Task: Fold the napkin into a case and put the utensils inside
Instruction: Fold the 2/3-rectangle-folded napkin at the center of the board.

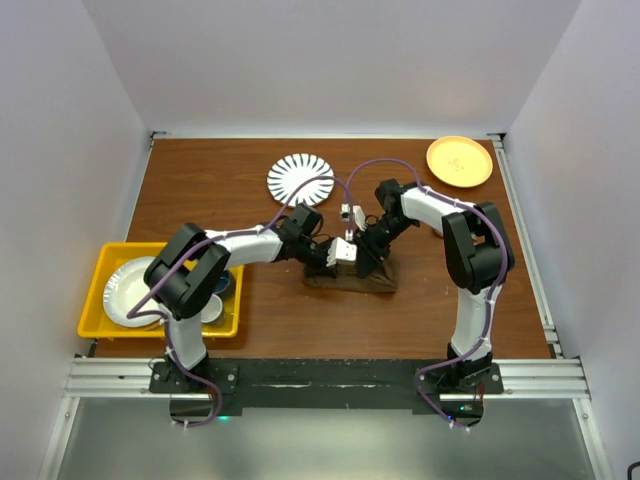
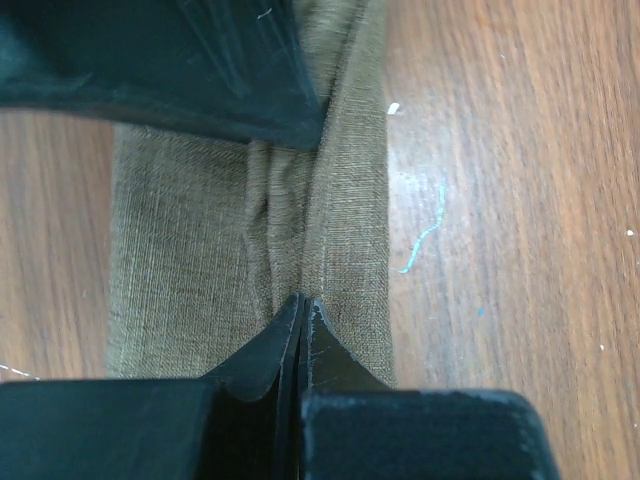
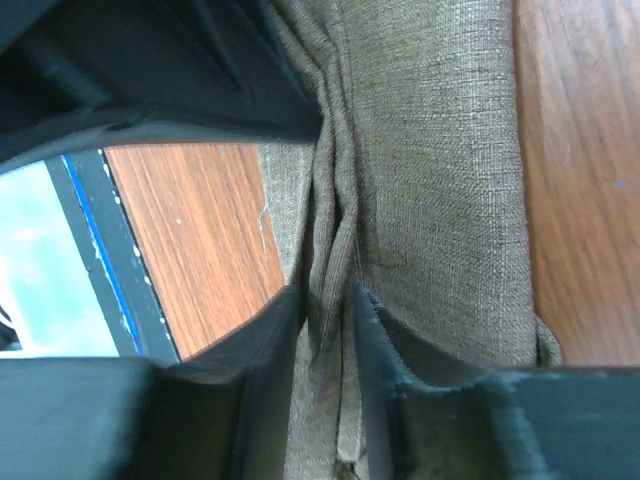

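Note:
The olive-brown napkin [image 1: 352,281] lies folded into a narrow strip on the wooden table, mid-front. Both grippers meet over it. My left gripper [image 1: 336,256] is shut, and its tips [image 2: 302,300] pinch a raised pleat of the napkin [image 2: 180,250]. My right gripper [image 1: 362,258] faces it from the other side. In the right wrist view its jaws [image 3: 328,298] stand a little apart, with the same pleat of napkin [image 3: 440,180] running loosely between them. The right gripper's dark body [image 2: 200,70] fills the top of the left wrist view. The utensils are out of view.
A yellow bin [image 1: 98,290] with white plates and a blue bowl sits at the front left. A striped plate [image 1: 300,178] lies behind the arms. An orange plate [image 1: 459,161] sits at the back right. The table's edge [image 3: 100,250] shows left of the right gripper.

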You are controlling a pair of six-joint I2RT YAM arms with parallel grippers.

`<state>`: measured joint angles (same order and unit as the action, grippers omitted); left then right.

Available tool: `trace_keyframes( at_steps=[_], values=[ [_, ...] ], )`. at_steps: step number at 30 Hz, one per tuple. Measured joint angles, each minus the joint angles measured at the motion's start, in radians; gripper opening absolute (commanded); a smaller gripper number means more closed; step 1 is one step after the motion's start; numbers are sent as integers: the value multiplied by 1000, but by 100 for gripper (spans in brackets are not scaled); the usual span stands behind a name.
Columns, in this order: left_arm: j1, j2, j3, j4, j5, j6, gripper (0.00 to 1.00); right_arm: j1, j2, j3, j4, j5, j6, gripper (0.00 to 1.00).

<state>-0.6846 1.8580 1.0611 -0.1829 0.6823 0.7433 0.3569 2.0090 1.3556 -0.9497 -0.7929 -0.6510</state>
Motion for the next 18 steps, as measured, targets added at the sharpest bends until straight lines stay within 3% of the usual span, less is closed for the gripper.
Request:
trace_keyframes(
  at_steps=[2, 9, 11, 18],
  values=[
    [18, 19, 12, -3, 35, -18, 0, 0, 0, 9, -13, 13, -6, 55],
    [39, 50, 37, -18, 99, -49, 0, -5, -29, 9, -39, 60, -7, 61],
    [47, 65, 53, -27, 114, -63, 0, -5, -52, 9, -38, 72, -13, 79],
    [69, 110, 96, -54, 183, -116, 0, -20, -134, -10, 26, 90, -13, 80]
  ],
)
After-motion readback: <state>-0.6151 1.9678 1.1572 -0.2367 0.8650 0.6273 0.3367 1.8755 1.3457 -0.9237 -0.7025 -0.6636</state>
